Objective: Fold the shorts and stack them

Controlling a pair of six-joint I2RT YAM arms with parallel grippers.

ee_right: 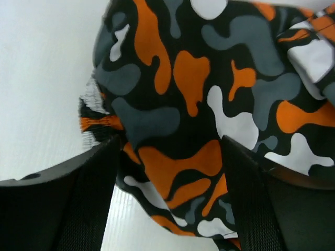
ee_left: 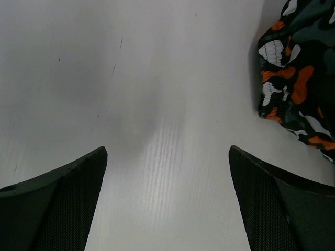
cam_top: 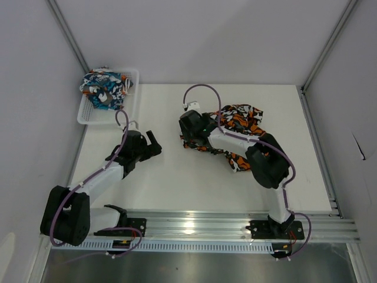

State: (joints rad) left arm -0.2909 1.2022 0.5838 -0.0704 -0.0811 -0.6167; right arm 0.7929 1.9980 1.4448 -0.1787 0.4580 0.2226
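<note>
Here, camouflage shorts bunched inside right pincer, jaws parted, left pincer wide apart nearby.

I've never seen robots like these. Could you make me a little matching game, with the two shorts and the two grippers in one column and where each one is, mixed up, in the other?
Things:
1. camo shorts
2. cartoon shorts
3. left gripper
4. right gripper

Places:
a. heaped in the basket
b. open above bare table
c. crumpled on the table
d. astride a fold of camo cloth

Pairs: 1-c, 2-a, 3-b, 4-d
</note>
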